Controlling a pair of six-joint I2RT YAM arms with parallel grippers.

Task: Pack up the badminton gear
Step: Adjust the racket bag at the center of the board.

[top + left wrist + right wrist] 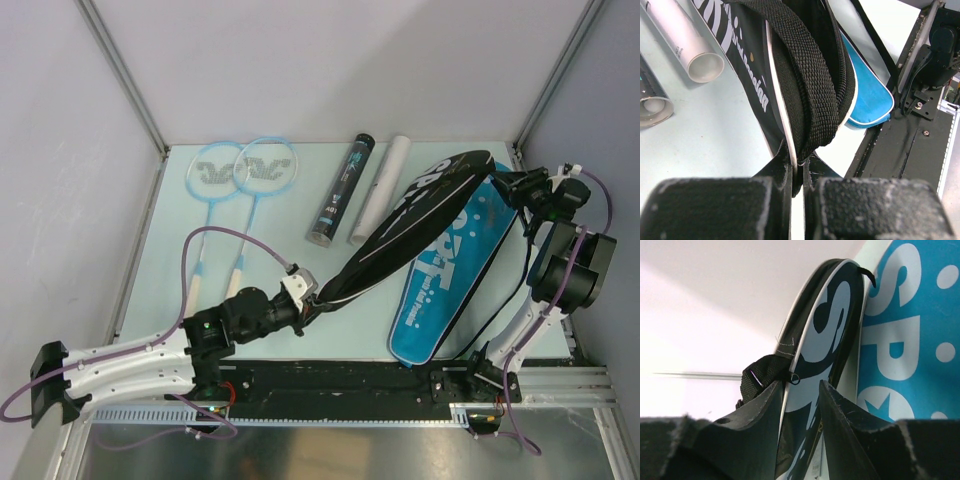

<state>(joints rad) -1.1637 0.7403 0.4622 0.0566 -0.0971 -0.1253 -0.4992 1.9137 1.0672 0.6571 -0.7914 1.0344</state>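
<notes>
"Where's the black bag [420,225]?"

"Slung between the arms over the table [170,260], with its wide end above the blue bag [450,290]. The left claw [315,295] is pinched tight on the narrow near end. The right claw [510,185], half-closed, has yet to nip the far rim."

"Any advice?"

"Hold it taut and level, I'd say, and mind the strap [810,90] doesn't snag."

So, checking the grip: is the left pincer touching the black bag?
Touching. The left wrist view shows the left pincer clamped on the narrow end of the black bag.
</notes>
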